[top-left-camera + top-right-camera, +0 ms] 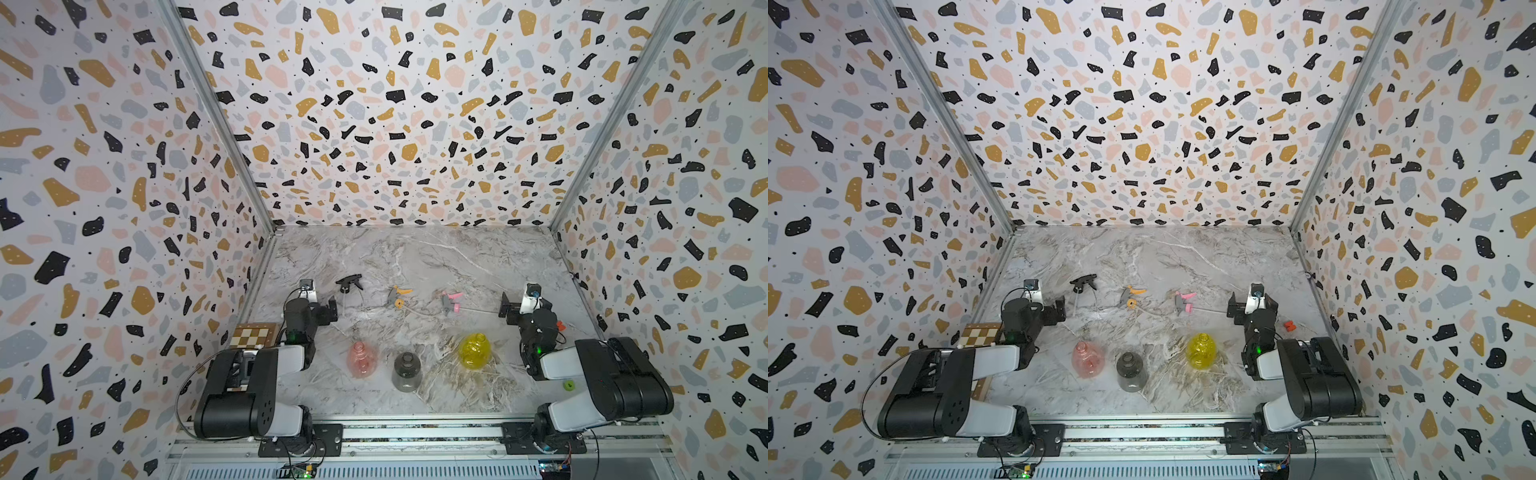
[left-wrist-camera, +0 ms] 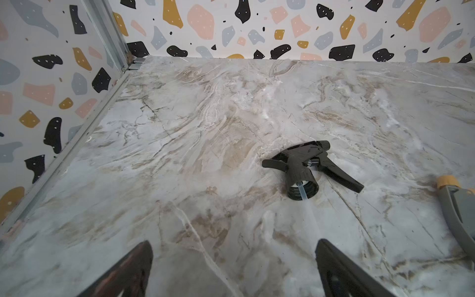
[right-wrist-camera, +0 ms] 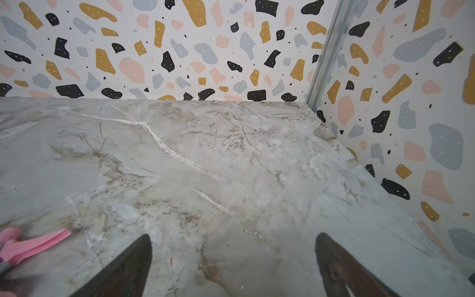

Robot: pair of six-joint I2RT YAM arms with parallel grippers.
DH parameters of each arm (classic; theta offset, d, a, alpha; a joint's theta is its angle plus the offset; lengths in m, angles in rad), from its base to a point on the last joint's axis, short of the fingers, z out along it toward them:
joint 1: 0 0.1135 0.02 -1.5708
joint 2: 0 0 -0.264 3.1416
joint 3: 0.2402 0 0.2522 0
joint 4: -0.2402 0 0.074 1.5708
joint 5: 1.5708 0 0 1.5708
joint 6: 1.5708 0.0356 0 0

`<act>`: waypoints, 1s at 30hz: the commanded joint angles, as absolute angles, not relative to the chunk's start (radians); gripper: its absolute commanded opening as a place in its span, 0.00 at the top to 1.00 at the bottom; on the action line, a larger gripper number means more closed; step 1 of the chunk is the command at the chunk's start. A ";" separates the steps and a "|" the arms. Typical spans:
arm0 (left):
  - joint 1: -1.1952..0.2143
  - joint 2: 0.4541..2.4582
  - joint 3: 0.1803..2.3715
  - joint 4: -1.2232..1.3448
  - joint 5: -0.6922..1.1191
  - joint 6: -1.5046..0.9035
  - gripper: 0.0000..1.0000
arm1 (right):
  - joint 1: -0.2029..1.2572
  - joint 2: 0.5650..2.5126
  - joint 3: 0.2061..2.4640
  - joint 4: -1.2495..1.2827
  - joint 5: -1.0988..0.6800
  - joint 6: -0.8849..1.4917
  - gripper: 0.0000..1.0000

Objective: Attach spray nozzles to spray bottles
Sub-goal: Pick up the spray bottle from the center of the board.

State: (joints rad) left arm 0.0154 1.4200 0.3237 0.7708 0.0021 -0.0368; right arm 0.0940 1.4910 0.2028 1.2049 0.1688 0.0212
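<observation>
1. Fingers (image 2: 128, 270): noted wide apart on left gripper (image 2: 234, 270), same on right gripper (image 3: 234, 264). Nothing held, both over grey marble tabletop (image 1: 415, 257).
2. Saw glossy black plastic trigger nozzle (image 2: 305, 167) on its side just ahead of left gripper, clear dip tube (image 2: 305, 196) pointing back toward it. Grey-and-orange plastic trigger nozzle (image 1: 397, 296) & grey-and-pink plastic trigger nozzle (image 1: 451, 301) lay in same row.
3. Saw rounded pink translucent bottle (image 1: 362, 359), smoky dark grey bottle (image 1: 406, 372) & rounded yellow translucent bottle (image 1: 473, 350) upright nearer arm bases, necks bare.
4. Judged best pick: pinch across ribbed collar (image 2: 299, 180), not lever or tube, so tube hangs free for threading into a neck.
</observation>
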 commanded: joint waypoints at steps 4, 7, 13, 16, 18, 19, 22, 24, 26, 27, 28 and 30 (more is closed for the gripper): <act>0.011 1.409 0.336 0.788 0.001 -0.026 0.01 | 0.100 1.476 0.208 1.220 0.163 0.016 0.00; 0.011 1.409 0.336 0.788 0.001 -0.028 0.01 | 0.099 1.477 0.207 1.220 0.163 0.015 0.00; 0.012 1.410 0.336 0.788 0.001 -0.027 0.01 | 0.098 1.476 0.206 1.220 0.163 0.015 0.00; 0.012 1.409 0.336 0.788 0.001 -0.028 0.01 | 0.098 1.475 0.206 1.221 0.163 0.016 0.00; 0.011 1.409 0.335 0.788 0.001 -0.028 0.01 | 0.099 1.474 0.207 1.222 0.163 0.015 0.00; 0.011 1.408 0.336 0.788 0.002 -0.028 0.01 | 0.098 1.476 0.206 1.220 0.163 0.015 0.00; 0.011 1.409 0.336 0.788 0.000 -0.028 0.01 | 0.099 1.475 0.206 1.220 0.163 0.016 0.00; 0.011 1.408 0.336 0.788 0.000 -0.028 0.01 | 0.099 1.475 0.206 1.221 0.164 0.016 0.00; 0.011 1.409 0.336 0.788 0.001 -0.028 0.01 | 0.099 1.475 0.206 1.220 0.163 0.015 0.00; 0.011 1.410 0.336 0.788 0.002 -0.028 0.01 | 0.099 1.475 0.206 1.221 0.163 0.016 0.00; 0.011 1.409 0.336 0.788 0.003 -0.027 0.01 | 0.099 1.475 0.206 1.221 0.163 0.017 0.00; 0.012 1.411 0.337 0.787 0.002 -0.027 0.01 | 0.091 1.475 0.209 1.215 0.142 0.020 0.00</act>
State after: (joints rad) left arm 0.0154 1.4200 0.3237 0.7704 0.0021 -0.0368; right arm 0.0944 1.4910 0.2028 1.2049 0.1642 0.0208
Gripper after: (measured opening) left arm 0.988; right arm 0.998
